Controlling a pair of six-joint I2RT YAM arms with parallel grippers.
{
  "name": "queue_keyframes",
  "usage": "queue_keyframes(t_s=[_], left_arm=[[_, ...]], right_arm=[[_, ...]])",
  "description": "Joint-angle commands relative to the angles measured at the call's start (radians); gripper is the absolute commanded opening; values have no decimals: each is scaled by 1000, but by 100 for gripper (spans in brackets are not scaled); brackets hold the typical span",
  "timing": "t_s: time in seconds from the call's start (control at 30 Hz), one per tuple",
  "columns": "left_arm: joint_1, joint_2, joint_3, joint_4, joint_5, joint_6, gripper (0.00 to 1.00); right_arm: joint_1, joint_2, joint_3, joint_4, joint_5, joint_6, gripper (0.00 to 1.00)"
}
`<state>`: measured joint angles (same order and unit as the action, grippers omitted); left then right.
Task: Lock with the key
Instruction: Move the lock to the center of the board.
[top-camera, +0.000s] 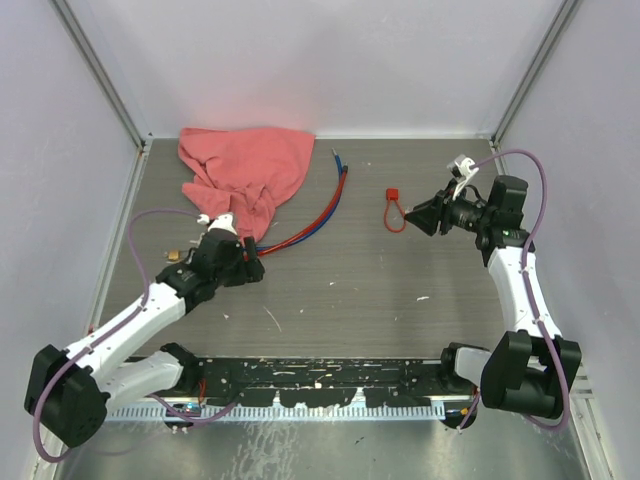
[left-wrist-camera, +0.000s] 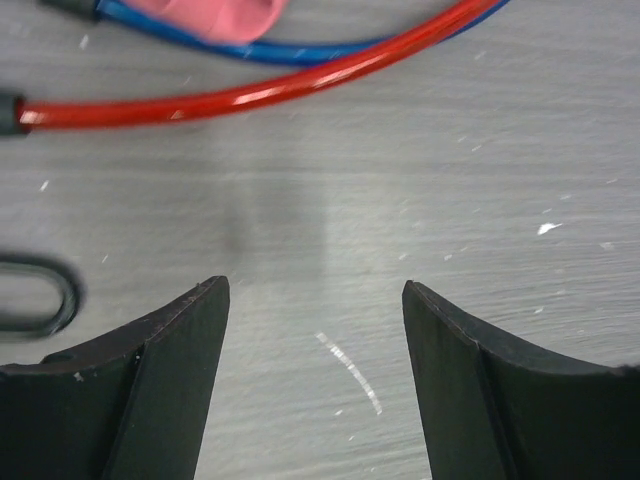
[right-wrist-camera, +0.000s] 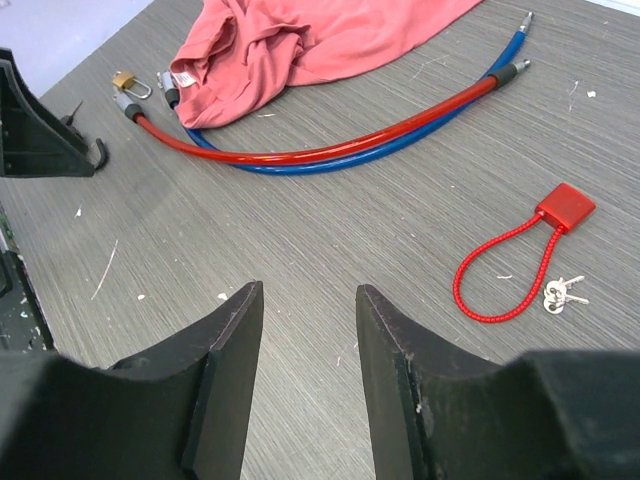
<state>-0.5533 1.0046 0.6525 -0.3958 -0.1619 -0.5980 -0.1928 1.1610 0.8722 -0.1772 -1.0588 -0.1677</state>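
Observation:
A small red cable lock with a red coiled loop lies on the grey table, and a bunch of small silver keys rests beside the loop. From above, the lock lies just left of my right gripper. That gripper is open and holds nothing, hovering above bare table right of the loop. A little brass padlock sits at the end of the long cables. My left gripper is open and empty over bare table, just below the red cable.
A long red cable and a blue cable curve across the table. A pink cloth lies bunched at the back left over part of the blue cable. A dark wire loop lies left of my left fingers. Walls enclose the table.

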Motion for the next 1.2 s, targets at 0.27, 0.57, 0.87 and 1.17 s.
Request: queue_keyframes(t_s=[0.27,0.57,0.87,1.17], left_arm=[[101,145,169,-389,-160,39,72],[238,183,87,-271,-83,87,58],[312,313,87,-208,-23,74,55],[321,316,41,-211,-54,0,52]], right_arm=[[3,12,51,-22,15,-56,48],[3,22,50,-22,18,-58,49],[3,25,50,-22,16,-58,49],[3,31,51,-23,11,-53,49]])
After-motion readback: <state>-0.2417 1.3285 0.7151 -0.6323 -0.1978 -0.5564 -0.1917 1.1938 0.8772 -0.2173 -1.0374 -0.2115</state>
